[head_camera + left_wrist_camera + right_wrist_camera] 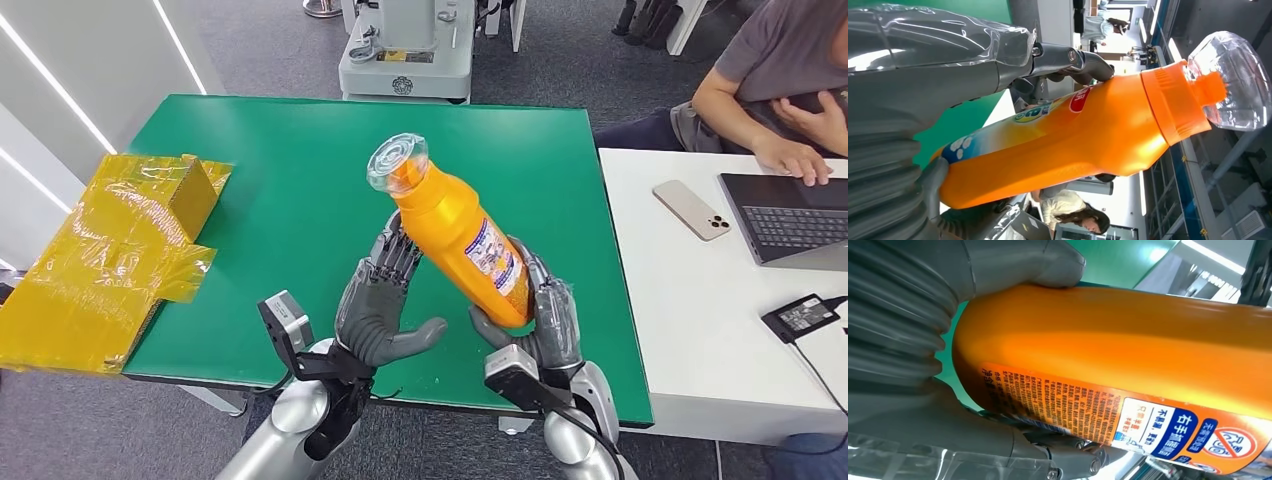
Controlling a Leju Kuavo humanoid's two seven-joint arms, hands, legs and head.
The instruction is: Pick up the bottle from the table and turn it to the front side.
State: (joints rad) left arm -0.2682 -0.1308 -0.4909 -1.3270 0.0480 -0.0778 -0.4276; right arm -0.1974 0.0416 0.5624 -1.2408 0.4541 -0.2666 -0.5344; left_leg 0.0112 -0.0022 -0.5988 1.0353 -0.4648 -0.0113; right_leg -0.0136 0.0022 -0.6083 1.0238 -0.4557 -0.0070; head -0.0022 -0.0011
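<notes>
1. Bottle (pixel 455 232) first: orange, with a clear cap (pixel 398 163), held up off the green table (pixel 300 170) and tilted, cap end pointing away from you and toward the robot's left, base down toward its right.
2. Your right hand (pixel 535 315) has it. The fingers wrap the lower body near the base, and in the right wrist view the thumb (pixel 1048 262) presses one side of the bottle (pixel 1128 335) while the darker fingers close under the printed label (pixel 1118 417).
3. Your left hand (pixel 383 300) stands upright beside the bottle, palm toward it, fingers extended and apart, thumb sticking out to the side. The fingertips (pixel 395 245) lie against or just behind the bottle's shoulder; from the head view you cannot tell which. In the left wrist view one finger (pixel 1083 62) curves over the bottle (pixel 1073 145) close to its red logo. No closed grip here.
4. The label facing the head camera is fine print with a blue and white panel.
5. Off to the robot's left, a box wrapped in yellow film (pixel 110 265) sits on the table's corner.
6. On the white desk (pixel 700 330) to the right: a phone (pixel 691 209), a laptop (pixel 790 215), a power adapter (pixel 803 315), and a seated person with a hand (pixel 795 158) at the keyboard.
</notes>
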